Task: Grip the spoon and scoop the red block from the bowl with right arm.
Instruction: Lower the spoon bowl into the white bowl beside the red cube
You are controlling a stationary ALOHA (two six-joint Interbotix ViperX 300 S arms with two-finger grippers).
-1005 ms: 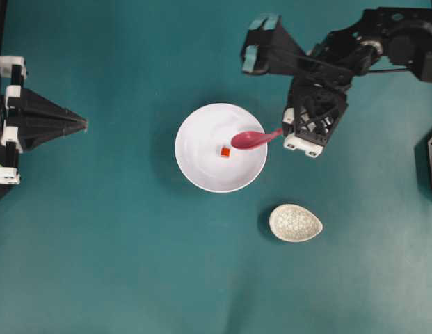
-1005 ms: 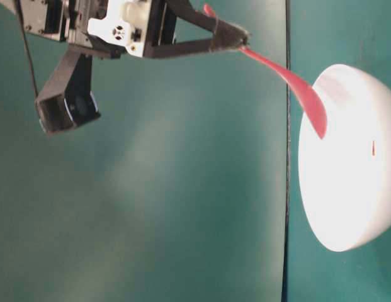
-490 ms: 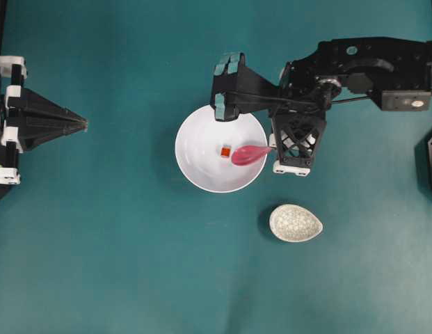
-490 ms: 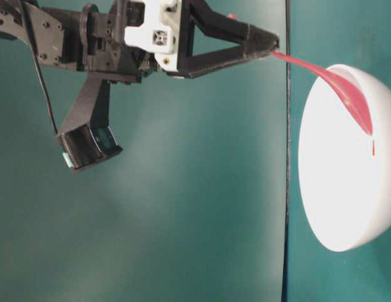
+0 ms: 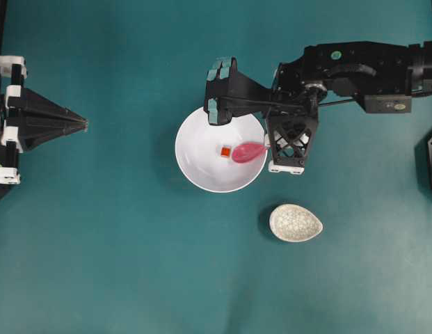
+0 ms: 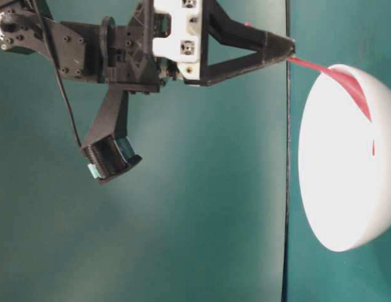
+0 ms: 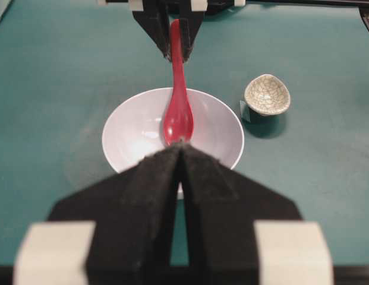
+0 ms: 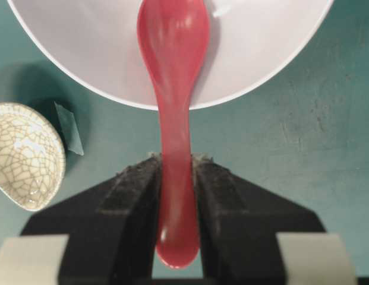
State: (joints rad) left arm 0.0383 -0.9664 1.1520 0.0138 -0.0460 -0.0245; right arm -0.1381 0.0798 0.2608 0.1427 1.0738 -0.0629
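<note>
Even, fairly bright light from above; soft shadows only.
Blown out to featureless white on the bowl (image 6: 346, 157) at table level, rim detail lost. Glossy highlights along the spoon (image 8: 174, 77) at the right wrist. Soft and out of focus on the near black fingers (image 7: 142, 214) at the left wrist. Short dark shadow beside the small speckled dish (image 5: 296, 223). Overhead view sharp edge to edge.

It looks like a robotics lab: a plain teal tabletop (image 5: 132, 264) with two black robot arms mounted at the frame's left and right edges.
</note>
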